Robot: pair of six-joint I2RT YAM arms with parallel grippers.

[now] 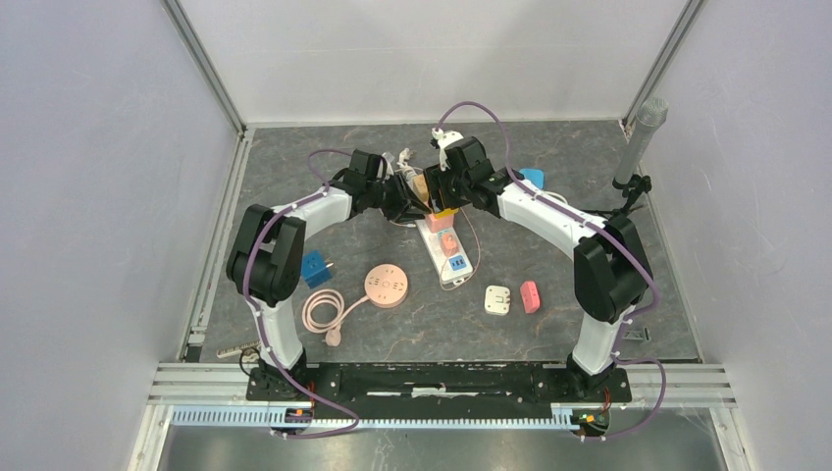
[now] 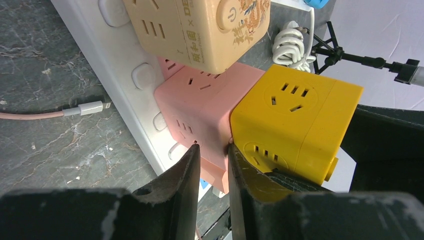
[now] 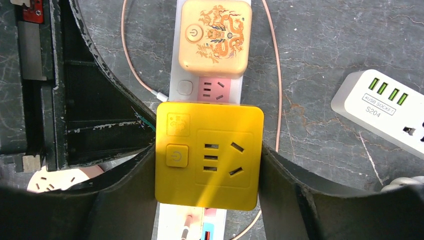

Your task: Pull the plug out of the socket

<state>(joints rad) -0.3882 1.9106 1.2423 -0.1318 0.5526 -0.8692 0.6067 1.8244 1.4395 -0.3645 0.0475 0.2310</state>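
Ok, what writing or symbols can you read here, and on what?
"4USB SOCKET" and "S204": on the white USB power strip.
"× DE", cut off by the frame edge, beside Chinese characters I cannot read reliably: on the beige cube adapter.
Power symbol, no words: on the yellow cube adapter button, and on the beige one's.

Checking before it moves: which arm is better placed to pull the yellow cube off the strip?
Right. The right gripper straddles the yellow cube, a finger against each side; the left gripper is nearly shut, tips at the pink cube.
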